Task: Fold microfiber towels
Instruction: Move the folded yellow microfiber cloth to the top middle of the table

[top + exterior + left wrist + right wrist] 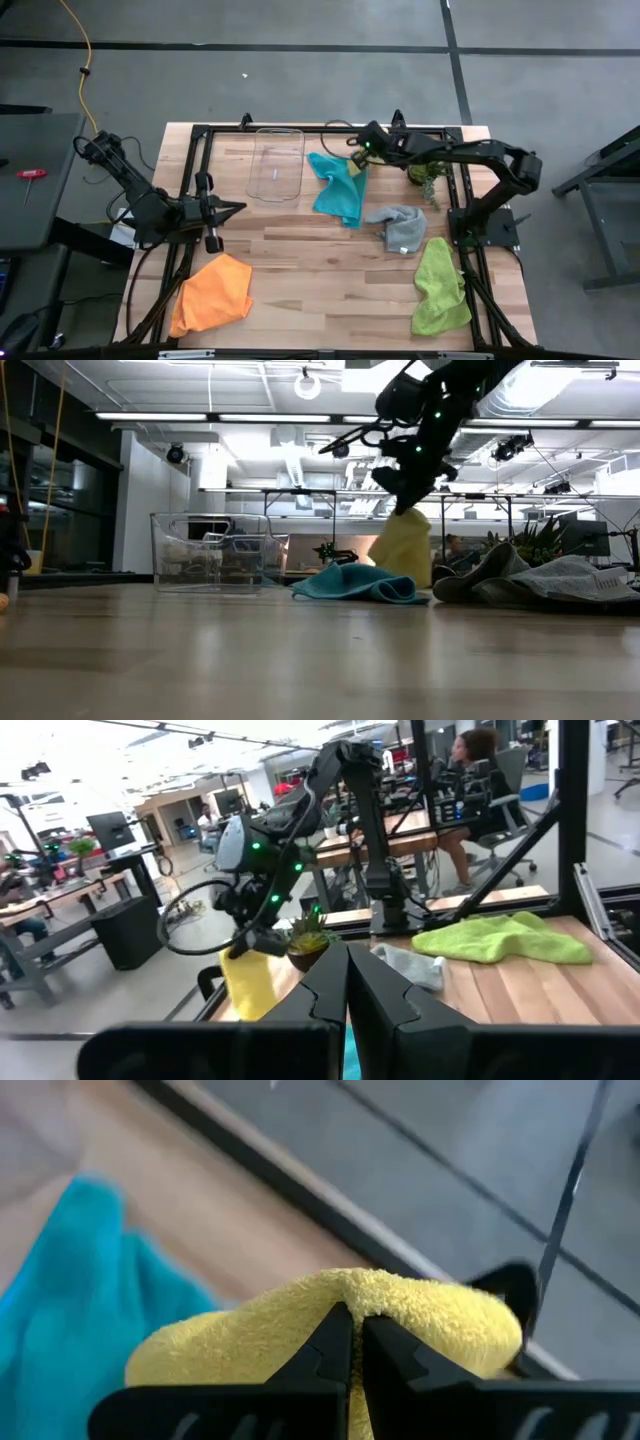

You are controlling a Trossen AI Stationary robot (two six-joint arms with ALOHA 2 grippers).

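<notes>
My right gripper (pixel 358 160) is shut on the yellow towel (pixel 404 546), held up over the far middle of the table above the teal-blue towel (pixel 338 186), which lies crumpled on the wood. The grey towel (pixel 400 226) lies right of it, the lime green towel (pixel 440 285) at the near right, the orange towel (pixel 212 292) at the near left. My left gripper (pixel 240 208) is shut and empty at the left side, fingers pointing toward the table's right. My right gripper pinches a bunched top fold of the yellow towel (pixel 330 1305) between its two fingers, coming from above. The towel hangs below the fingers (pixel 404 560); its lower end reaches down to the teal-blue towel, and whether it rests there I cannot tell.
A clear plastic tray (pixel 277 163) stands at the far middle-left. A small potted plant (pixel 424 176) stands at the far right by the frame rail. Bare wood lies in the table's middle and near middle.
</notes>
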